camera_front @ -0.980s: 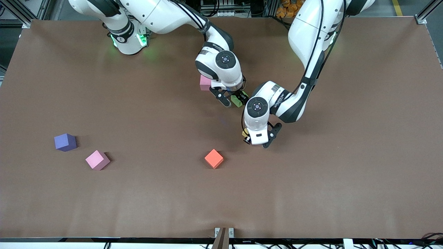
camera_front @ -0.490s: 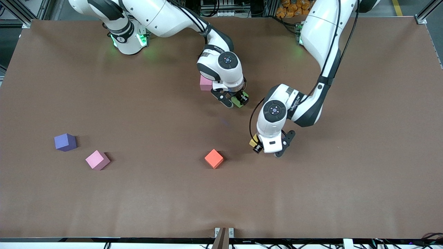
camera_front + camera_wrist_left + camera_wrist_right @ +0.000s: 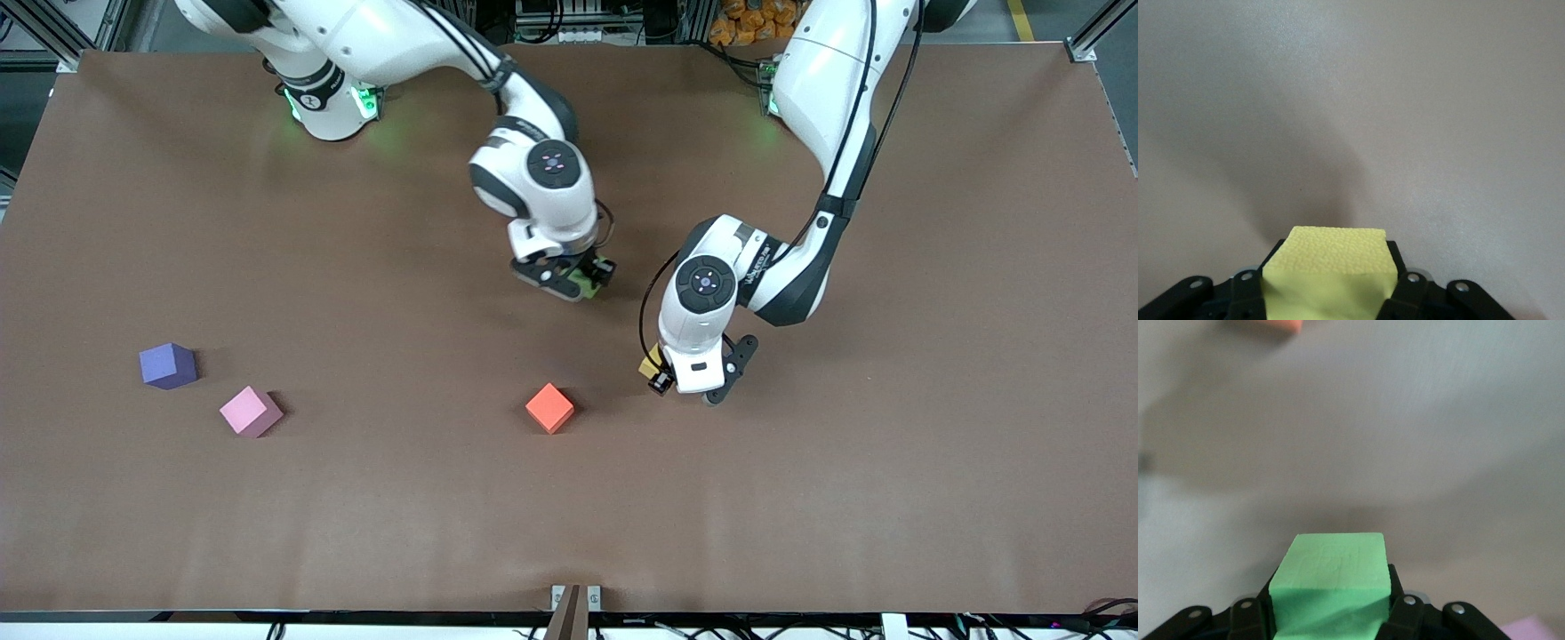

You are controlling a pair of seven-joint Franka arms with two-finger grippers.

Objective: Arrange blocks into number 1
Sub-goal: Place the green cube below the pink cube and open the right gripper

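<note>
Blocks are split up: the green block (image 3: 1329,577) is clamped in the right gripper (image 3: 569,277) over mid-table, the yellow block (image 3: 1330,270) clamped in the left gripper (image 3: 689,384) over bare table (image 3: 889,462). An orange cube (image 3: 549,408) lies nearer the camera, left of both in the front view. A pink block (image 3: 251,411) and purple cube (image 3: 168,365) sit toward the right arm's end.

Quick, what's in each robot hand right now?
Left end effector: closed on the yellow block.
Right end effector: closed on the green block.
</note>
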